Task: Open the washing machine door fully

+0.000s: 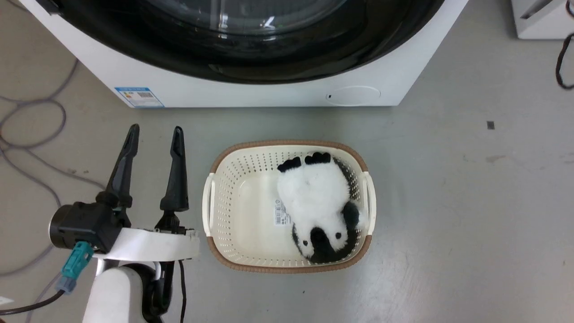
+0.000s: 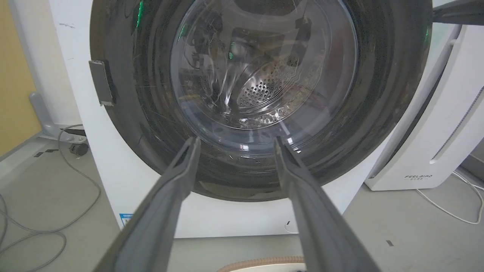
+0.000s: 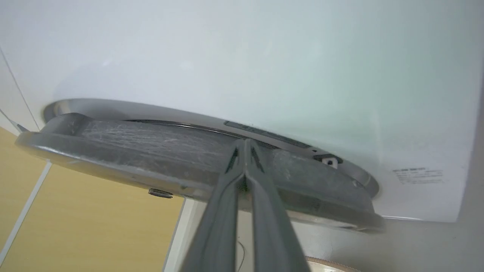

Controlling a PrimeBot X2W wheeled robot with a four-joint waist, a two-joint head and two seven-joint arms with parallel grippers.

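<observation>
1. My left gripper (image 1: 155,129) hangs low over the grey floor (image 1: 448,202), its two dark fingers spread wide and holding nothing.
2. It points at the washing machine door (image 2: 261,75) and stands apart from it.
3. The door's glossy black ring and clear bulging window face me, and the perforated drum is visible through the glass.
4. The door stands ajar, a little off the machine's white front (image 1: 251,96).
5. My right gripper (image 3: 245,142) has its fingers pressed together, with nothing between them.
6. Its tips are at the door's thick grey edge, by the gap at the white front. I cannot tell whether they touch it.
7. A cream basket (image 1: 287,143) sits on the floor before the machine, just beside my left gripper, with a panda plush (image 1: 316,197) lying inside.
8. A white FEELBIRD appliance (image 2: 435,151) stands just beside the machine.
</observation>
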